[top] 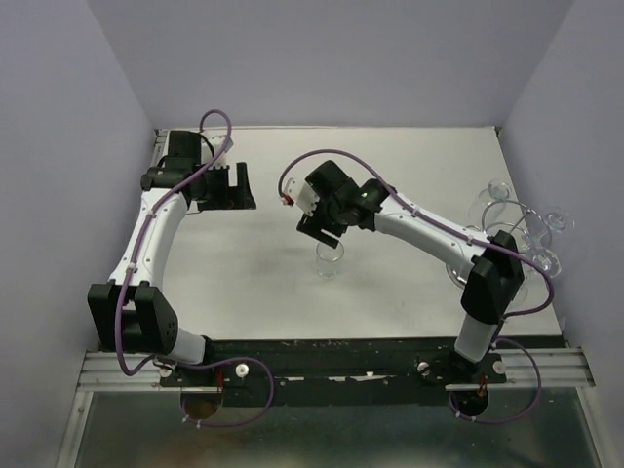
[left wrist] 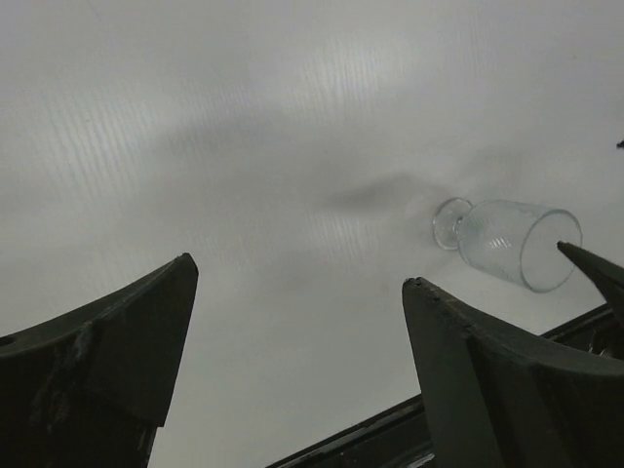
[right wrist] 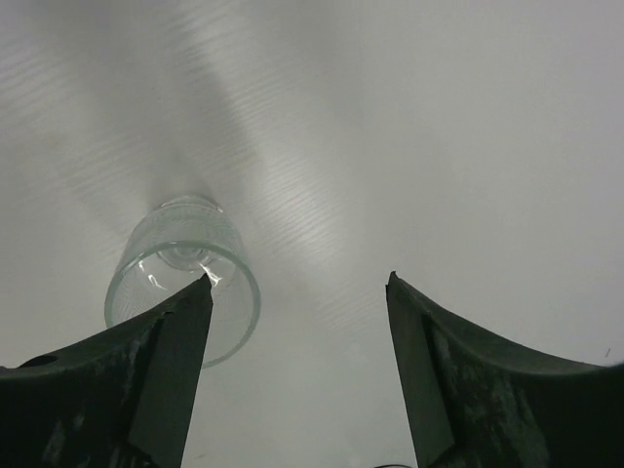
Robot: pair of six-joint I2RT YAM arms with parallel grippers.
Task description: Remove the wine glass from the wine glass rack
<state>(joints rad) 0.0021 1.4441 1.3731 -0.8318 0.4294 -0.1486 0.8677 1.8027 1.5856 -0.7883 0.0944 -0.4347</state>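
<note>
The right pincer [right wrist: 297, 283] is hovering over the middle of the desk [top: 409, 166], its jaws spread wide and gripping nothing. The wine glass [right wrist: 175, 244] is standing upright on its foot just below and beside one finger [right wrist: 166, 370], outside the gap. The wide spread is probably giving the bowl room, so that a lift away is not tipping it. The glass is sitting in the open middle, well apart from the rack [top: 522, 213] at the right edge, which suggests the main step is done. Other glasses [top: 497, 190] are hanging on that rack. The right arm [top: 429, 226] is reaching in from the near right corner. The left pincer [left wrist: 297, 275], also wide open and empty, is moving above the left side of the desk, likely keeping clear.

The right wrist view is looking down into the bowl, rim and foot lining up, which confirms the upright stance but shows no rack. The left wrist view is catching the glass from the side, stem and foot plain, with a dark fingertip right at the rim; whether they are touching I cannot tell. Only the top view is showing the rack and both arms together
</note>
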